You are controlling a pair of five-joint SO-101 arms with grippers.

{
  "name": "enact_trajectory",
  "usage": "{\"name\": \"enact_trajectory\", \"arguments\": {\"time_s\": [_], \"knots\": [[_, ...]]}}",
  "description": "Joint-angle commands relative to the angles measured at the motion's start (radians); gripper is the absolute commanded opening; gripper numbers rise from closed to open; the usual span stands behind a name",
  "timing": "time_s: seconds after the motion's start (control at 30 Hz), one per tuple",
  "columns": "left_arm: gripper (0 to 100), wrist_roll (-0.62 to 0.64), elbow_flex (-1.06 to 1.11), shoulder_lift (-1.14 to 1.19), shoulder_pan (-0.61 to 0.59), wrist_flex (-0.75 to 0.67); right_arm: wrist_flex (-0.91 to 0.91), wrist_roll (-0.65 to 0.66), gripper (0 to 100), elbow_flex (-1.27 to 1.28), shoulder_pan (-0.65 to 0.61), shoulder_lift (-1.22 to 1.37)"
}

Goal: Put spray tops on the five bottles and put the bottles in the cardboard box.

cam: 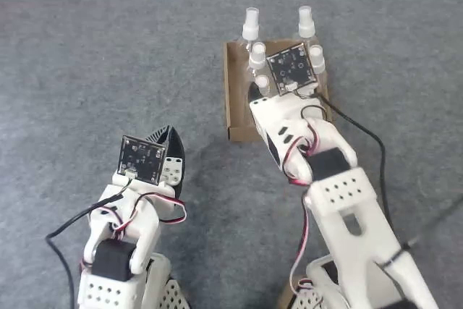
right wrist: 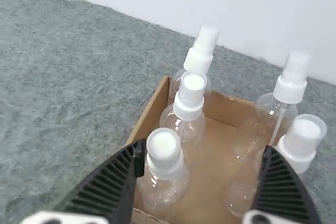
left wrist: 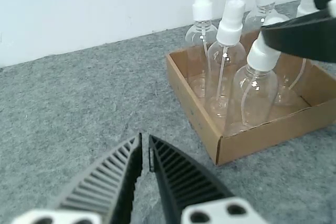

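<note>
A rough grey felt mat spread out flat, and a plain white wall stood right along the mat's far edge, evenly lit.

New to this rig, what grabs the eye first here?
Clear bottles with white spray tops stand packed in the cardboard box at the far side. The right arm hangs over them, jaws wide open around the nearest bottle's top. The left arm sits apart, low over the grey mat, jaws closed.

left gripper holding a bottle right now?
No, the left gripper has its jaws shut together with nothing between them, over the grey carpet and apart from the bottles.
</note>
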Motion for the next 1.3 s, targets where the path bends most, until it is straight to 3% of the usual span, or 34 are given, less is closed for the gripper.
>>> {"name": "enact_trajectory", "arguments": {"time_s": [0.0,0.27,0.67,0.83,1.27], "knots": [[1,0.000,-0.008,-0.012,0.003,-0.026,0.084,0.012,28.2,0.032,0.010,-0.185],[1,-0.002,-0.015,-0.012,-0.002,-0.026,0.128,0.014,28.1,0.387,0.054,-0.558],[2,0.005,0.015,-0.012,-0.196,-0.008,0.584,0.014,28.1,0.663,0.239,-1.173],[2,0.000,0.088,-0.012,-0.281,-0.011,0.648,0.014,28.1,0.686,0.320,-1.138],[1,0.000,0.257,-0.012,-0.292,-0.074,0.641,0.014,28.1,0.850,0.369,-1.170]]}}
